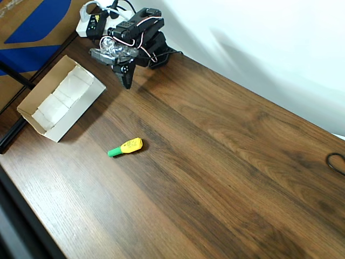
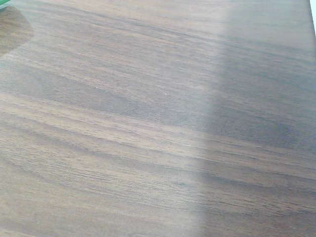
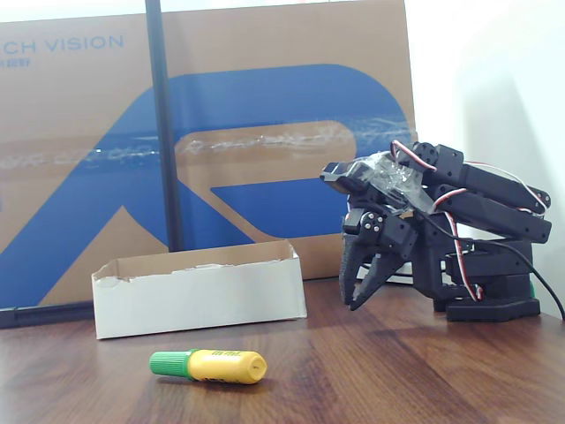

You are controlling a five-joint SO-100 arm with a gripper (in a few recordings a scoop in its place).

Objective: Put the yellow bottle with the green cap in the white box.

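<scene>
1. While the black arm sits folded low over its base at the far edge of the wooden table, its gripper points down toward the tabletop, hanging just above the wood without touching it.
2. In the fixed view the two dark fingers stand closed together, and nothing is held between them.
3. In the overhead view the gripper sits near the right-hand end of the white box.
4. The yellow bottle with the green cap lies on its side on the bare wood, well apart from the gripper and outside the box.
5. In the fixed view the bottle lies in front of the box, its green cap pointing left.
6. The white box stands open-topped, with white blocks lining its bottom.
7. A brown-and-blue cardboard sheet stands behind the box, with a black pole in front of it.
8. The wrist view looks onto wood grain, partly shaded on the right.
</scene>
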